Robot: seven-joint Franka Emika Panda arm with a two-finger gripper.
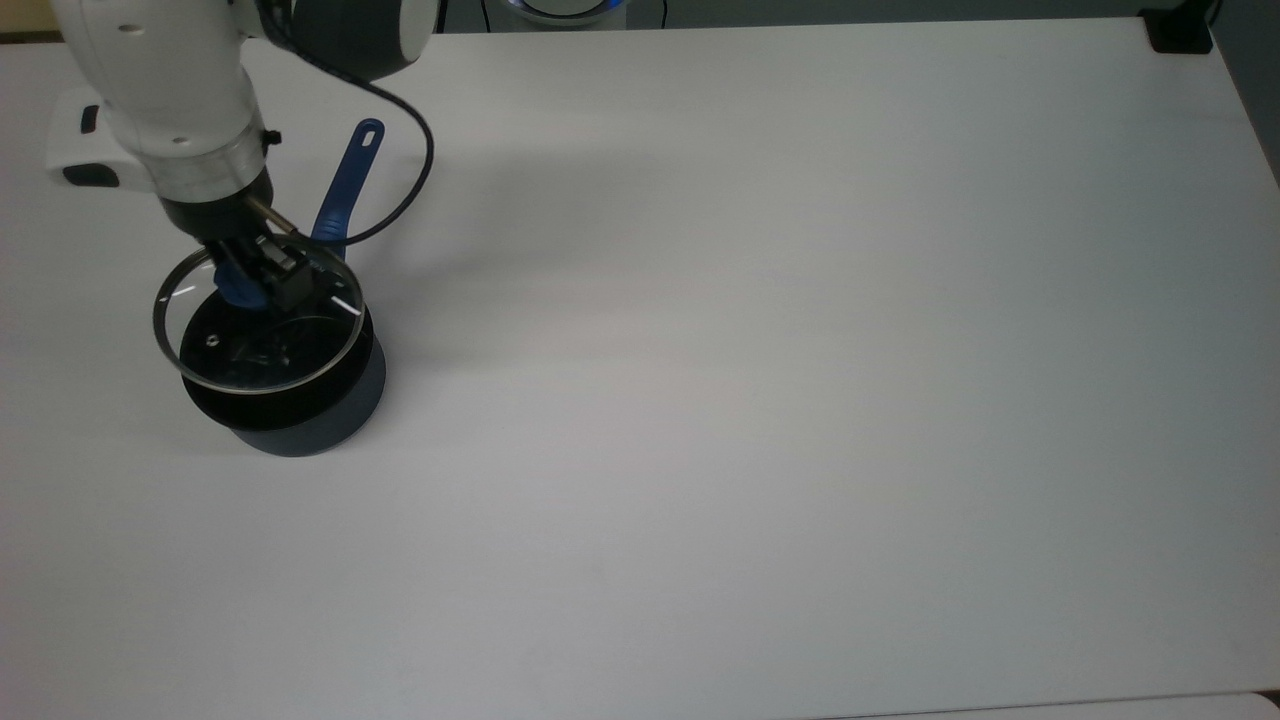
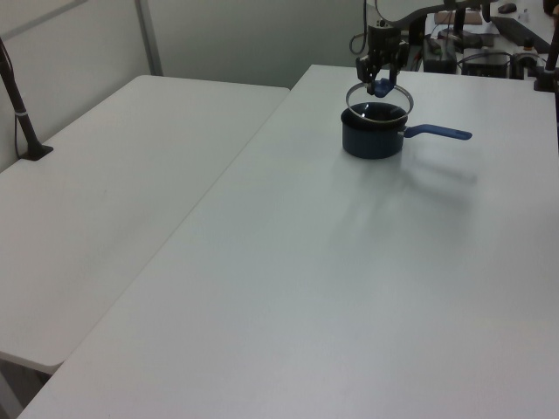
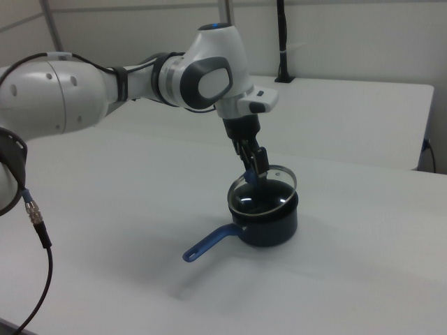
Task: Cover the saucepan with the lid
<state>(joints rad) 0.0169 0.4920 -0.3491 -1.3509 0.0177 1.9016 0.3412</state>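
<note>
Jaws [image 1: 258, 280] are pinching the lid [image 1: 258, 335] by its blue knob, w/ the lid hanging just above the saucepan [image 1: 300, 400], a bit off-center. Imo if it's dropping like this, the rim's catching the pan's edge and sitting crooked on the surface [image 1: 800, 350].

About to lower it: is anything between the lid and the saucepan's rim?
Nothing visible. The gripper holds the lid by its knob, tilted just above the saucepan; the pan's interior looks empty.
</note>
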